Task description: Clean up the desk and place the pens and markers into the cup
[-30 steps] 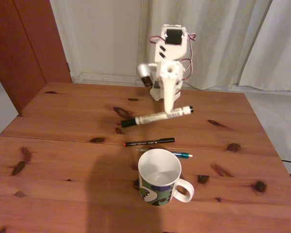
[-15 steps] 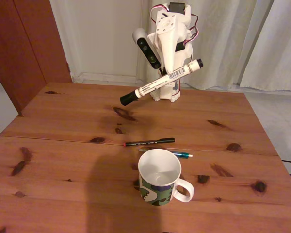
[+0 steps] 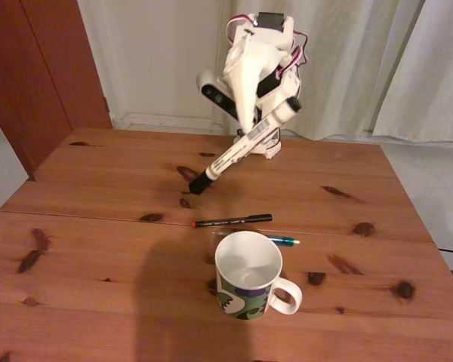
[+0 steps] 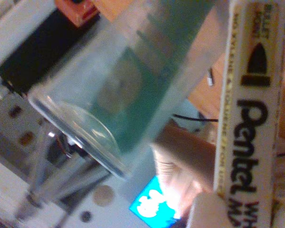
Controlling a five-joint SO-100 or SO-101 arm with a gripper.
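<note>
In the fixed view my gripper (image 3: 251,130) is raised above the back of the desk (image 3: 98,226) and shut on the thick white marker (image 3: 241,147). The marker hangs tilted, black cap at its lower left end and clear of the wood. In the wrist view the marker (image 4: 249,109) runs down the right side with its black printed label facing the camera. Nearer the front, the thin black pen (image 3: 232,221) with a red tip lies flat, and the slim teal pen (image 3: 279,240) lies just behind the cup. The cup (image 3: 248,275), white inside and green-patterned outside, stands upright with its handle to the right.
The arm's base (image 3: 260,147) stands at the desk's far edge in front of pale curtains (image 3: 377,60). A brown door (image 3: 38,68) is at the back left. The desk's right edge (image 3: 419,219) drops to the floor. The wrist view's background is blurred.
The gripper rose higher above the desk with the marker, swung towards the arm's base, and the marker now tilts more steeply, cap end down-left. Pens and cup have not moved.
</note>
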